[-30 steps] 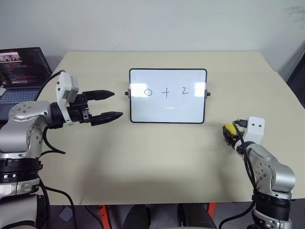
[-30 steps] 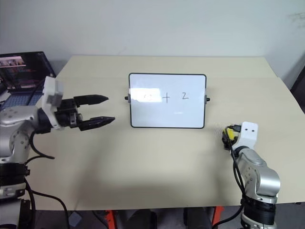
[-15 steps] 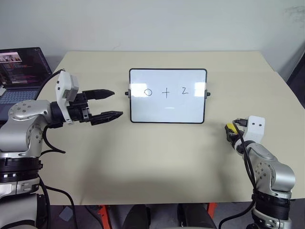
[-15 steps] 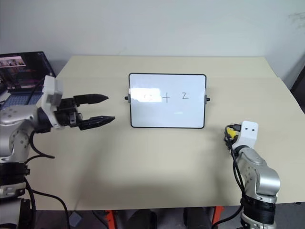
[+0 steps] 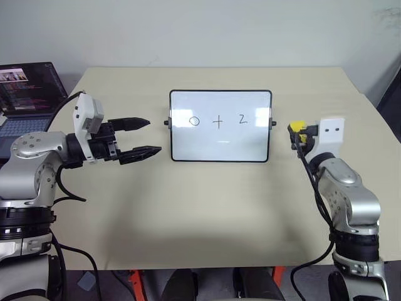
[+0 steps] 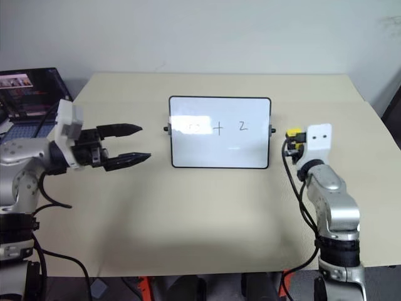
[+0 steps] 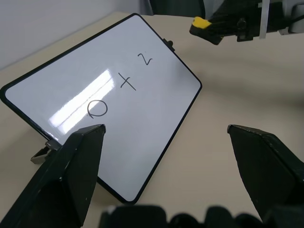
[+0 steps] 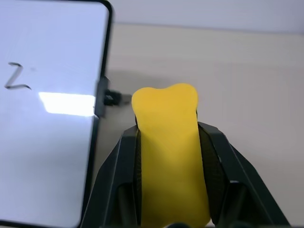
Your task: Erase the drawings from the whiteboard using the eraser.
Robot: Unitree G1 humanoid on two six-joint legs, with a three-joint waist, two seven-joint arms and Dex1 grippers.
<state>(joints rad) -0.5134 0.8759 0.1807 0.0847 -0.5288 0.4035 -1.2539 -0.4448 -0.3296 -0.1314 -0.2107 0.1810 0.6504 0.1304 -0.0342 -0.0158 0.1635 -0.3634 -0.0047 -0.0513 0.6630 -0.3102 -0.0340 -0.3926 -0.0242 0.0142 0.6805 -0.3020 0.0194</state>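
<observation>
the eraser (image 5: 297, 127) is pinched by the right gripper (image 5: 299, 133), held up just right of the whiteboard (image 5: 220, 126). the drawings (image 5: 217, 120) are seen in a row on the whiteboard. the left gripper (image 5: 143, 137) is spread, left of the whiteboard.

Whiteboard (image 5: 220, 150) drawings (image 5: 217, 121): a circle, a plus sign, a "2"

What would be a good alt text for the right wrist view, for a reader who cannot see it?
The right gripper holds a yellow eraser between its two black fingers, close beside the edge of a whiteboard. A handwritten "2" is on the board, above the beige table.
</observation>
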